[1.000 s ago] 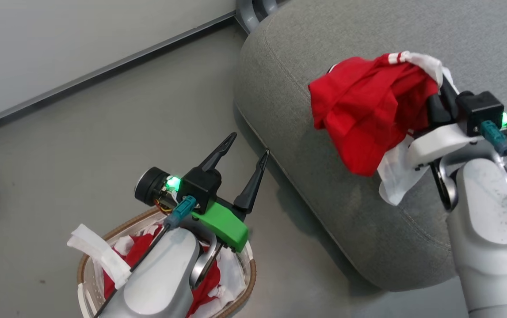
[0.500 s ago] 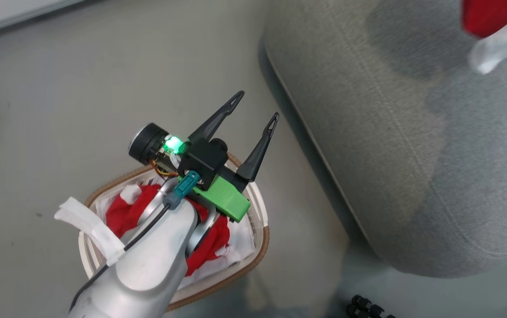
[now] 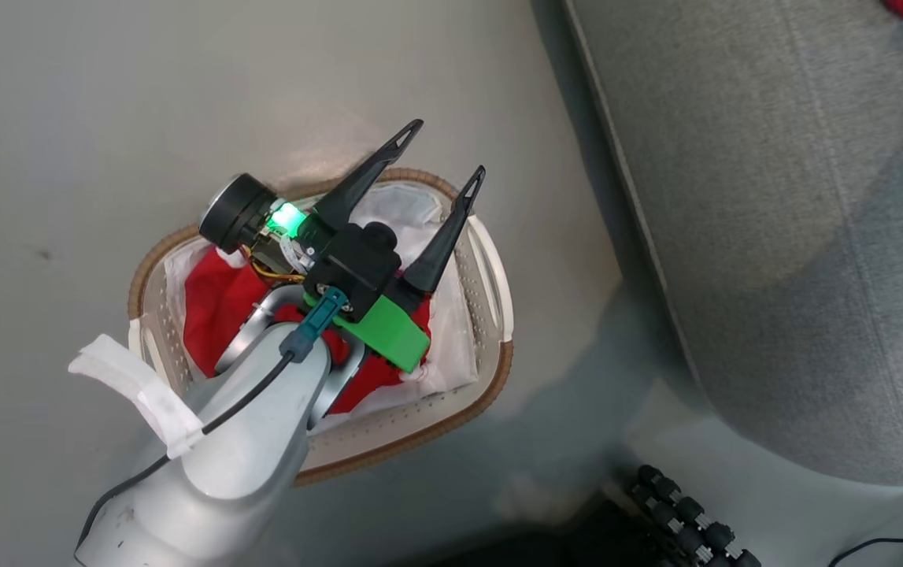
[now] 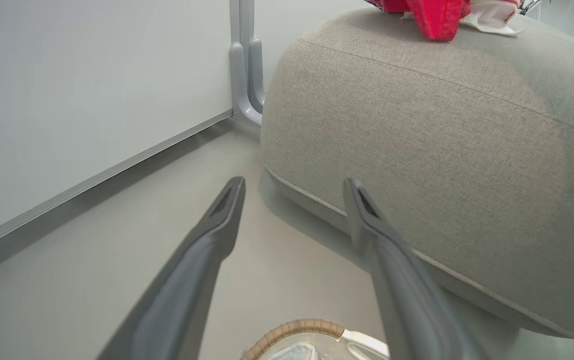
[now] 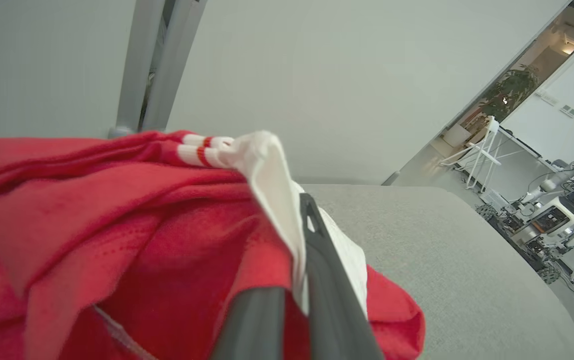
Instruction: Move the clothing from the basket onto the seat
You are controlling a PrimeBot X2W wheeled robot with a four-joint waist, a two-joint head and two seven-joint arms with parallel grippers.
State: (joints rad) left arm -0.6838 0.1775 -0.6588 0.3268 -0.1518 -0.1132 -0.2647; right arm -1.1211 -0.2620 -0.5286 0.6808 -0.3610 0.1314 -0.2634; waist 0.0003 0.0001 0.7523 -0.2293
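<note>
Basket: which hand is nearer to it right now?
Left. The left hand hovers open just above the basket; the right hand is away over the seat, shut on a red shirt.

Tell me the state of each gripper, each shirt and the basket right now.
Left gripper: open, empty, above the basket.
Right gripper: shut on the held shirt.
Held shirt: bunched, over the seat.
Second shirt: crumpled inside the basket.
Basket: upright on the floor, not yet emptied.
</note>
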